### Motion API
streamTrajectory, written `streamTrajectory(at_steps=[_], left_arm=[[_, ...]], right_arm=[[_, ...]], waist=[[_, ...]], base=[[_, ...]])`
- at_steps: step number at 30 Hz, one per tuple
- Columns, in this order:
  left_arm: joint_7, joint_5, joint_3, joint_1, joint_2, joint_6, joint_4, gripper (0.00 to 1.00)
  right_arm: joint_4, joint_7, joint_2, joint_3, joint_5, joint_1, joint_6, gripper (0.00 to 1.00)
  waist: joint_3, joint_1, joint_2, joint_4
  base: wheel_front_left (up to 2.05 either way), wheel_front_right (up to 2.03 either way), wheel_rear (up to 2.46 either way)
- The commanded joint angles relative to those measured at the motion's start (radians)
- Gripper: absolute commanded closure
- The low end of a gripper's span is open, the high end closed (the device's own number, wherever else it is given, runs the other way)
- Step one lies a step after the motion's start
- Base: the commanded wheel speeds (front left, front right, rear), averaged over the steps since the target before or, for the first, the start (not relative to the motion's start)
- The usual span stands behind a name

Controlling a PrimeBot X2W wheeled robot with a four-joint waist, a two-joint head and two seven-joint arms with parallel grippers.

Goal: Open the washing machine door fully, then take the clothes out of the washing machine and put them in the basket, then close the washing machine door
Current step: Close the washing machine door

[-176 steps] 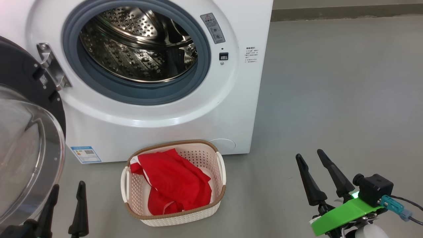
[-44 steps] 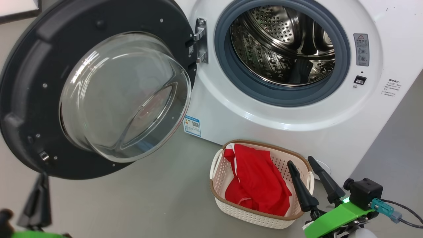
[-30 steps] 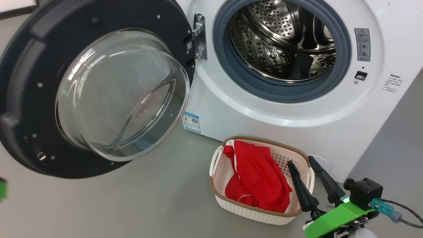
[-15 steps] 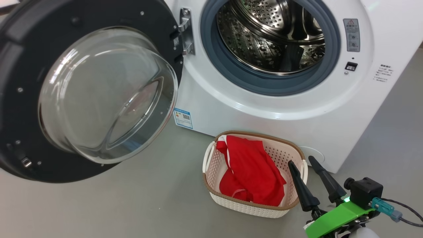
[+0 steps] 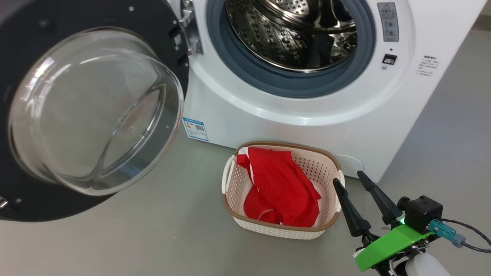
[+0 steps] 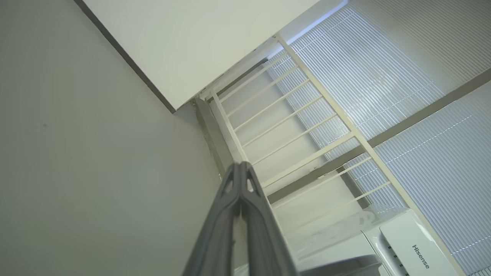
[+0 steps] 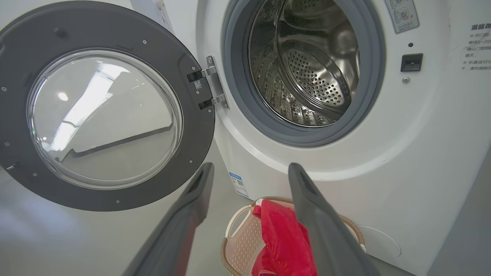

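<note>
Red clothes (image 5: 280, 184) in basket (image 5: 268, 230) beside right tool (image 5: 348, 176) (spread wide).

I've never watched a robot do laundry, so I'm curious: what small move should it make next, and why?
Probably bring the shut left claw round to the washing machine door and start pushing it closed. The door hangs wide open, the steel drum looks empty, and the red clothes already lie in the basket; the open right claw hovers by the basket, holding nothing.
</note>
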Motion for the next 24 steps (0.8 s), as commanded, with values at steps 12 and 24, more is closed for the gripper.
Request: streamTrajectory(at_steps=[12, 24], left_arm=[[0.063, -0.036, 0.028, -0.094, 0.102, -0.023, 0.212, 1.00], [0.224, -0.047, -0.017, -0.111, 0.104, -0.027, 0.289, 1.00]], right_arm=[[-0.023, -0.005, -0.003, 0.013, -0.025, -0.063, 0.002, 0.00], [-0.023, -0.005, -0.004, -0.010, -0.027, -0.056, 0.002, 0.00]], waist=[[0.060, 0.0000, -0.0001, -0.057], [0.048, 0.0000, -0.0001, -0.073]], base=[[0.00, 0.00, 0.00], [0.00, 0.00, 0.00]])
